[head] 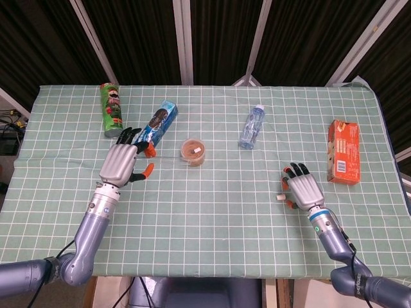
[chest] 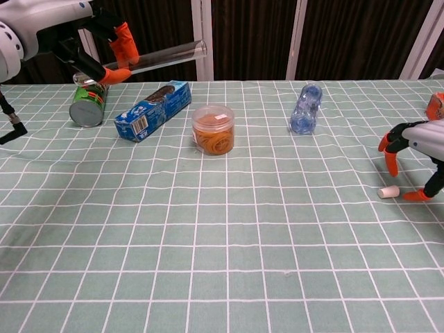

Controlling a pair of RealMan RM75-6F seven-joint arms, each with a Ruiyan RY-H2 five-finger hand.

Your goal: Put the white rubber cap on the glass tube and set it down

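The right hand (chest: 416, 149) hovers low with fingers spread, grasping nothing; the white rubber cap (chest: 388, 192) lies on the cloth just under its orange fingertips (chest: 389, 164). Farther off, the left hand (chest: 83, 38) grasps the glass tube (chest: 166, 57), lifted, between its fingertips

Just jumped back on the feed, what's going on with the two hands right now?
The left hand holds the clear glass tube raised above the green gridded tablecloth, roughly level. The right hand is low over the small white rubber cap, which lies on the cloth; its fingers are spread around it, not visibly gripping. The cap is not on the tube.
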